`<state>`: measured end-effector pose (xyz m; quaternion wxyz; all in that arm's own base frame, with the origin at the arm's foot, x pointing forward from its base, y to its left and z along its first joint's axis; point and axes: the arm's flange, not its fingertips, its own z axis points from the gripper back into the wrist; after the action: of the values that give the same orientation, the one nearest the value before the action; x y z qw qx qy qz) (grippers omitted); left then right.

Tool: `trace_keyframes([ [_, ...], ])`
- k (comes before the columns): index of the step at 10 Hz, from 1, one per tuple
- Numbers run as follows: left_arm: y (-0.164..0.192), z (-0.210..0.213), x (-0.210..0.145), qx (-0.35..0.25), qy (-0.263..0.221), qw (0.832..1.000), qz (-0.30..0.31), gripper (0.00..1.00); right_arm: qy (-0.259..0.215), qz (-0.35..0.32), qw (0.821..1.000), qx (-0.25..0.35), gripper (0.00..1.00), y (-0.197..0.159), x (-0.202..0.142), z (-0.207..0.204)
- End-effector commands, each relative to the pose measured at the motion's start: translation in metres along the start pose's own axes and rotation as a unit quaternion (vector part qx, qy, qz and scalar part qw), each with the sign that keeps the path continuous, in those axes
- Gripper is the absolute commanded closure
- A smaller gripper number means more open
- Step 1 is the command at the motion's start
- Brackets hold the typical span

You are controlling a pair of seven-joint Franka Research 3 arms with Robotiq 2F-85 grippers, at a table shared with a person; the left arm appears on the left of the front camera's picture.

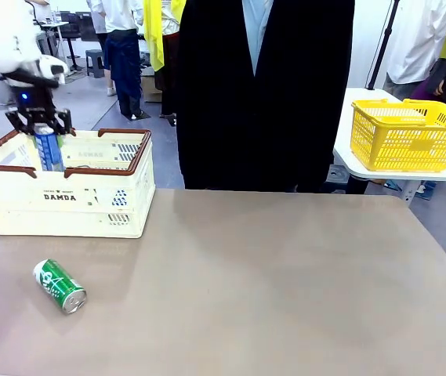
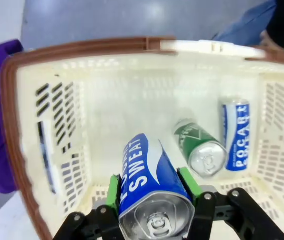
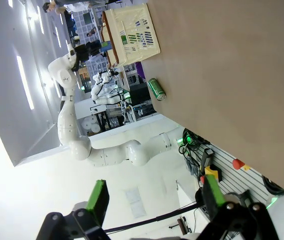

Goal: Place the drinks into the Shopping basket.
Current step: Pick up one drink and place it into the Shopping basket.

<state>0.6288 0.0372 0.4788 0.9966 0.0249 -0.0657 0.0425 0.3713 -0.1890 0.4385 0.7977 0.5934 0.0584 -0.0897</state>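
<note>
The left tool (image 2: pixel 154 212) is clamped on a blue-white metal can (image 2: pixel 149 187) over the cream slotted plastic basket (image 1: pixel 128 200). If released here, dents are risked on the cans (image 2: pixel 201 147) below. The right tool (image 3: pixel 154 200) is spread open, w/ nothing held.

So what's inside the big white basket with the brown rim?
Two slim metal cans lie on the cream basket floor: one green, one blue. The left gripper holds another blue can above them, hiding the floor beneath it.

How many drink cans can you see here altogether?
4: a blue can in the left gripper over the Shopping basket, a green can and another blue can inside it, one green can on the table.
</note>
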Motion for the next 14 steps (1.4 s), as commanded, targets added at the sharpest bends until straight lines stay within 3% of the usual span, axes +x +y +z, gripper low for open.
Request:
trace_keyframes([
  [1,0.007,-0.029,0.007,0.006,0.036,0.999,0.025,1.0,0.006,-0.006,1.0,-0.005,0.0,0.003,-0.003,0.002],
  [3,0.016,-0.055,0.002,-0.014,0.034,0.998,0.043,1.0,0.006,-0.006,1.0,-0.005,0.0,0.003,-0.003,0.002],
  [6,0.021,-0.06,-0.001,-0.047,0.019,0.998,0.035,1.0,0.006,-0.006,1.0,-0.005,0.0,0.003,-0.003,0.002],
  [7,0.02,-0.061,0.0,-0.047,0.026,0.998,0.036,0.8,0.006,-0.006,1.0,-0.005,0.0,0.003,-0.003,0.002],
  [8,0.02,-0.062,0.0,-0.042,0.032,0.998,0.037,0.23,0.006,-0.006,1.0,-0.005,0.0,0.003,-0.003,0.002],
  [9,0.02,-0.061,-0.001,-0.044,0.03,0.998,0.037,0.0,0.006,-0.006,1.0,-0.005,0.0,0.003,-0.003,0.002],
  [12,0.026,-0.034,-0.013,-0.065,-0.004,0.997,0.034,0.0,0.006,-0.006,1.0,-0.005,0.0,0.003,-0.003,0.002],
  [14,0.04,0.027,-0.04,-0.157,-0.035,0.987,0.009,0.0,0.006,-0.006,1.0,-0.005,0.0,0.003,-0.003,0.002],
])
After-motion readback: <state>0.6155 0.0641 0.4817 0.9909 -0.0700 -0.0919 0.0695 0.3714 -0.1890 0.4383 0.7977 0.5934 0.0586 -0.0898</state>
